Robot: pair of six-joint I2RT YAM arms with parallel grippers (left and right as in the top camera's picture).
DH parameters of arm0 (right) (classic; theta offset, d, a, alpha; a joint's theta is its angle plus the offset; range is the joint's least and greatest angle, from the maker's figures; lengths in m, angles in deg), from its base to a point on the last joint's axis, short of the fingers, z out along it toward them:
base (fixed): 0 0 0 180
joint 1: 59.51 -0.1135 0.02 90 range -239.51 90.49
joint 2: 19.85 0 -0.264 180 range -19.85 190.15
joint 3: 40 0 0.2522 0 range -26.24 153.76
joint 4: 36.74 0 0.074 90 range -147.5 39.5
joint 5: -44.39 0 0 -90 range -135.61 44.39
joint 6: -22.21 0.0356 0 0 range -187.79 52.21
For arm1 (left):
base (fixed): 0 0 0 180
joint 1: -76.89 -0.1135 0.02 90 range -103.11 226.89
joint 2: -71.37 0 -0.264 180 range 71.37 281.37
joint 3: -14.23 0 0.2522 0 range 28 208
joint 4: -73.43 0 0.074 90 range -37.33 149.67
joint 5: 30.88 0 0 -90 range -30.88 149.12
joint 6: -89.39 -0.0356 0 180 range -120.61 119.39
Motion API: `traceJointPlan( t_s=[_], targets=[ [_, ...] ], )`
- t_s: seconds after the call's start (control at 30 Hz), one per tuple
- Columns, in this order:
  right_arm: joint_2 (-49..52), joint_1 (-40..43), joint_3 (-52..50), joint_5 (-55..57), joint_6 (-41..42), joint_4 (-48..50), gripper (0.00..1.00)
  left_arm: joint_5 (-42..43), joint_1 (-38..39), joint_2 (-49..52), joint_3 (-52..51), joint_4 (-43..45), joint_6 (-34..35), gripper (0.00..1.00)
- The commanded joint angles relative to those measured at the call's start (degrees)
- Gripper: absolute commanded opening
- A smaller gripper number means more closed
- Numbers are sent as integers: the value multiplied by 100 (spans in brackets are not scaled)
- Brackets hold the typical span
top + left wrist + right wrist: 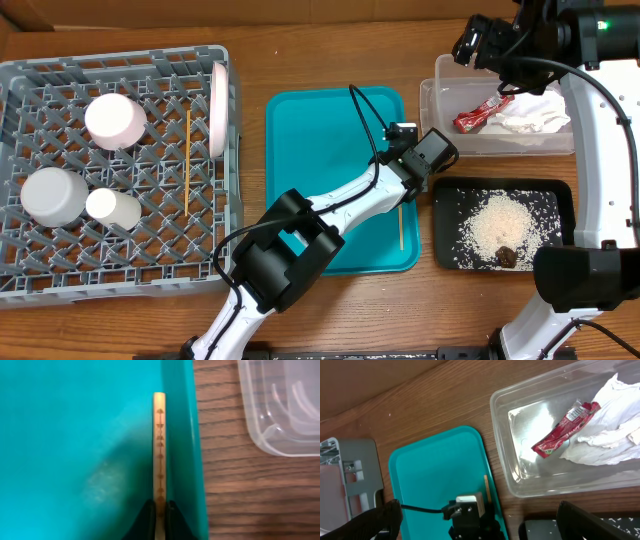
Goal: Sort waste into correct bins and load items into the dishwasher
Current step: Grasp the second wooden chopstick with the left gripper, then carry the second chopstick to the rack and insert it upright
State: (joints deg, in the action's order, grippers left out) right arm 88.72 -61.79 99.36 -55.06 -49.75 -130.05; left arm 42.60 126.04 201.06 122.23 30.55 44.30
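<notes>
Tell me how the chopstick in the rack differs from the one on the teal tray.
The rack chopstick lies free on the grid of the grey rack; the tray chopstick lies along the edge of the teal tray, pinched by the left gripper. Both are thin and wooden.

The brown wooden table [250, 50] carried four things directly on its top: a grey dish rack [120, 58] at 9 o'clock, a teal tray [320, 140] at the middle, a clear tub [445, 100] at 2 o'clock and a black tray [452, 195] at 4 o'clock. Bare wood showed between rack and teal tray. The tub and black tray lay near each other, just beside the teal tray's 3 o'clock edge.
</notes>
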Motion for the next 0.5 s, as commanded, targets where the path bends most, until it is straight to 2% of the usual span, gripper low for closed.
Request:
traceJointPlan(
  t_s=[0.0,0.13,0.27,0.37,0.47],
  targets=[
    [-109,15,37,44,37,17,100,450,28,402,-103,-103,-13,4],
    [-109,15,37,44,37,17,100,448,0,302,-83,-195,-538,4],
    [-109,15,37,44,37,17,100,435,-122,-146,9,-669,-575,4],
    [-109,15,37,44,37,17,100,435,-313,-807,68,-1099,-708,4],
    [-109,15,37,44,37,17,100,452,-557,-1657,70,-1460,-1377,4]
  ],
)
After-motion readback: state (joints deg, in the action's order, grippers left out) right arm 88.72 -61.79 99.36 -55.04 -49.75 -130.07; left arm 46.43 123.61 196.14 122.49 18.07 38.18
